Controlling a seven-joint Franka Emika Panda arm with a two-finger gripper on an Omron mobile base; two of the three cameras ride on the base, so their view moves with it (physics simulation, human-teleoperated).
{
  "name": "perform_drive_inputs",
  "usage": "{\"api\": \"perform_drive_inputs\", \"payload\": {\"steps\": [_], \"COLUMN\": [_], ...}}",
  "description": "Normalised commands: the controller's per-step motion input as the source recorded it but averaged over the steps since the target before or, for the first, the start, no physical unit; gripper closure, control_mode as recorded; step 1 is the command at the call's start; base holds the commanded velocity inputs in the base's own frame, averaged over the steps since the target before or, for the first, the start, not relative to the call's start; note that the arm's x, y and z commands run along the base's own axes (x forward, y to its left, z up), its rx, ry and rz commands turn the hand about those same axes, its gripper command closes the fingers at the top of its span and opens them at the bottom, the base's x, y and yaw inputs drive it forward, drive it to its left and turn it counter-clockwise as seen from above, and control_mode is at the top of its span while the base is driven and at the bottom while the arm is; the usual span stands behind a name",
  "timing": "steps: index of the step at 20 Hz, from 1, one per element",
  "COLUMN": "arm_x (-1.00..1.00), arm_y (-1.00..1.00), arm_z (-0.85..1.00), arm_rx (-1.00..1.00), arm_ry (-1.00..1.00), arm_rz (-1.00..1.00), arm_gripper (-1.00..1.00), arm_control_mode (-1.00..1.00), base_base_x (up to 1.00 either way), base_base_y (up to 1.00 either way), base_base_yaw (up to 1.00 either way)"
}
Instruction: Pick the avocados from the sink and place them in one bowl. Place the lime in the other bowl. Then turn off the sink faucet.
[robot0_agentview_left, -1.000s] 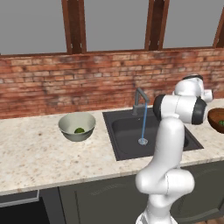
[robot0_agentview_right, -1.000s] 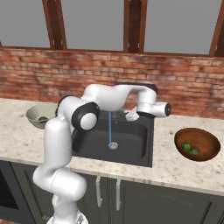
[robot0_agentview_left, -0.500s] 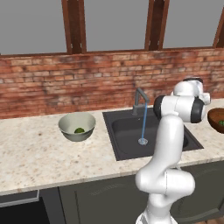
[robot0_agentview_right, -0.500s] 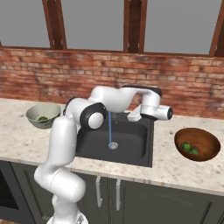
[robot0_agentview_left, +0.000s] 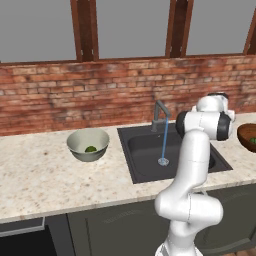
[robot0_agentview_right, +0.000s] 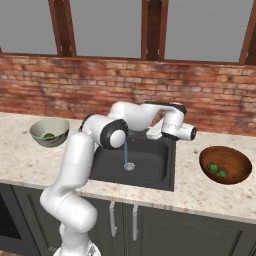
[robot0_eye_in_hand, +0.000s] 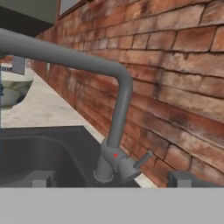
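My gripper (robot0_eye_in_hand: 112, 179) is open, its two dark fingertips (robot0_eye_in_hand: 41, 178) wide apart and level with the base of the sink faucet (robot0_eye_in_hand: 117, 118). The faucet's small lever (robot0_eye_in_hand: 142, 159) sticks out to the right of that base, close to the brick wall. Water (robot0_agentview_left: 164, 145) runs from the spout into the dark sink (robot0_agentview_left: 145, 167). The lime (robot0_agentview_left: 90, 149) lies in the pale grey-green bowl (robot0_agentview_left: 80, 142) left of the sink. Two avocados (robot0_agentview_right: 213, 168) lie in the brown bowl (robot0_agentview_right: 235, 162) on the right. Nothing is between the jaws.
The brick wall (robot0_eye_in_hand: 175, 78) stands right behind the faucet, beside my hand. Pale stone counter (robot0_agentview_left: 45, 180) runs on both sides of the sink. My own white arm (robot0_agentview_right: 110, 132) arches over the basin from the left.
The arm's elbow has swung a little to the right over the sink, and the hand has shifted slightly by the faucet. The jaws stayed open and the water keeps running.
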Motion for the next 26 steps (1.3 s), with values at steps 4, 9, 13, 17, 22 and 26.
{"api": "perform_drive_inputs", "payload": {"steps": [4, 9, 13, 17, 22, 26], "arm_x": [0.26, 0.26, 0.19, 0.16, 0.15, 0.15], "arm_y": [0.02, 0.00, 0.00, 0.00, 0.00, 0.00], "arm_z": [-0.01, 0.00, -0.10, -0.12, -0.09, -0.07], "arm_rx": [0.02, 0.04, 0.03, 0.03, 0.04, 0.04], "arm_ry": [0.00, 0.00, 0.00, 0.00, 0.00, 0.00], "arm_rz": [0.00, 0.00, 0.00, 0.00, 0.00, 0.00], "arm_gripper": [-1.00, -1.00, -1.00, -1.00, -1.00, -1.00], "arm_control_mode": [-1.00, -1.00, -1.00, -1.00, -1.00, -1.00], "base_base_x": [0.00, 0.00, 0.00, 0.00, 0.00, 0.00], "base_base_y": [0.00, 0.00, 0.00, 0.00, 0.00, 0.00], "base_base_yaw": [0.00, 0.00, 0.00, 0.00, 0.00, 0.00]}}
